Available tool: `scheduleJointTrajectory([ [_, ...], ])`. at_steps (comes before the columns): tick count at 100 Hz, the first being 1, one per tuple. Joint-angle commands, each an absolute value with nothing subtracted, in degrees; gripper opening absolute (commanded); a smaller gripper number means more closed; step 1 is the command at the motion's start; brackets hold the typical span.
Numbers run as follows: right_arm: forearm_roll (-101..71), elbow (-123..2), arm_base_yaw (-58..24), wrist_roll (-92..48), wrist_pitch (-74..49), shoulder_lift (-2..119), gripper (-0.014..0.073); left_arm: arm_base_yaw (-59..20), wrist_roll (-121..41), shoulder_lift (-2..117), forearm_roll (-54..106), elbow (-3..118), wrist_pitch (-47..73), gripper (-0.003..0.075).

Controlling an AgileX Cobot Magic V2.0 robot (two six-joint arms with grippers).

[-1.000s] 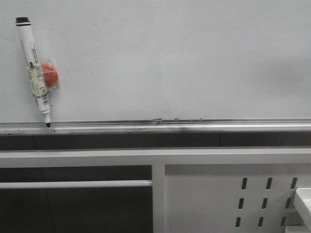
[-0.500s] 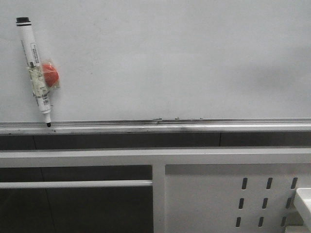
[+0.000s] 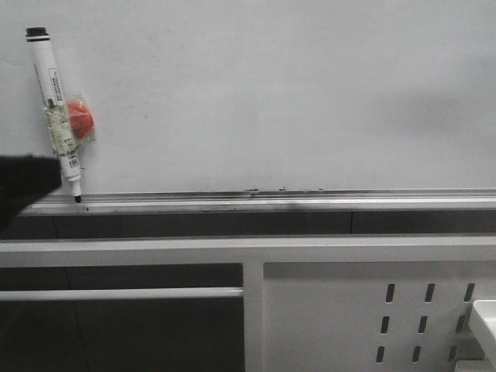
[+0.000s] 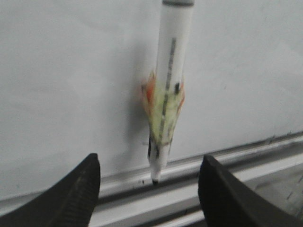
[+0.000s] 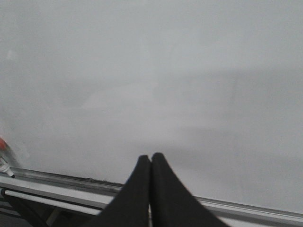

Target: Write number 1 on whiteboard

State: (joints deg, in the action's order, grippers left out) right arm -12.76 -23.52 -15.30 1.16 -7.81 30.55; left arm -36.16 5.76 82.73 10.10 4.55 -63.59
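I am in the approach step: the board carries no stroke yet, so the number 1 is not written. The whiteboard (image 3: 294,93) fills the upper part of the front view, its tray rail (image 3: 310,203) running across the frame's middle. The marker pen (image 3: 56,116) stands at upper left, tip on the rail, with a red magnet (image 3: 78,117) taped to its barrel. My left gripper (image 4: 149,187) has its jaws released, one either side of the pen's tip, not touching it. My right gripper (image 5: 151,189) has its jaws clenched on nothing, facing bare board. Next move: advance the left jaws further up the barrel, centre them, then clamp.
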Motion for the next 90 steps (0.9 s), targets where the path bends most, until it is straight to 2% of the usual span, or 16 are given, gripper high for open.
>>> scheduleJointTrajectory([
  [1, -12.5, -25.7, -15.4, 0.6, -2.1, 31.1, -0.0071, -36.6, 7.3, 87.6, 9.8, 6.4, -78.0, 0.0418],
  [11, -12.3, -25.7, -15.4, 0.6, -0.6, 31.1, -0.0071, -36.7, 8.5, 90.6, 7.8, 7.2, -78.0, 0.0418],
  [61, -12.2, -25.7, -15.4, 0.6, 0.7, 31.1, -0.0071, -37.1, 8.5, 90.3, 10.7, 13.2, -78.0, 0.0407],
  [66, -12.2, -25.7, -15.4, 0.6, 0.7, 31.1, -0.0071, -37.1, 8.5, 90.3, 11.1, 13.2, -78.0, 0.0362],
  [70, -12.2, -25.7, -15.4, 0.6, 0.7, 31.1, -0.0071, -37.1, 8.5, 90.3, 11.1, 13.2, -78.0, 0.0277],
  [73, -12.2, -25.7, -15.4, 0.6, 0.7, 31.1, -0.0071, -37.1, 8.5, 90.3, 11.1, 13.0, -78.0, 0.0193],
  [78, -12.2, -25.7, -15.4, 0.6, 0.6, 31.1, -0.0071, -37.1, 8.5, 90.3, 10.0, 12.6, -78.0, -0.0013],
  [90, -12.0, -26.1, -15.6, 0.6, -3.8, 31.1, -0.0071, -37.1, 8.2, 90.3, 5.9, 11.5, -78.0, -0.002],
])
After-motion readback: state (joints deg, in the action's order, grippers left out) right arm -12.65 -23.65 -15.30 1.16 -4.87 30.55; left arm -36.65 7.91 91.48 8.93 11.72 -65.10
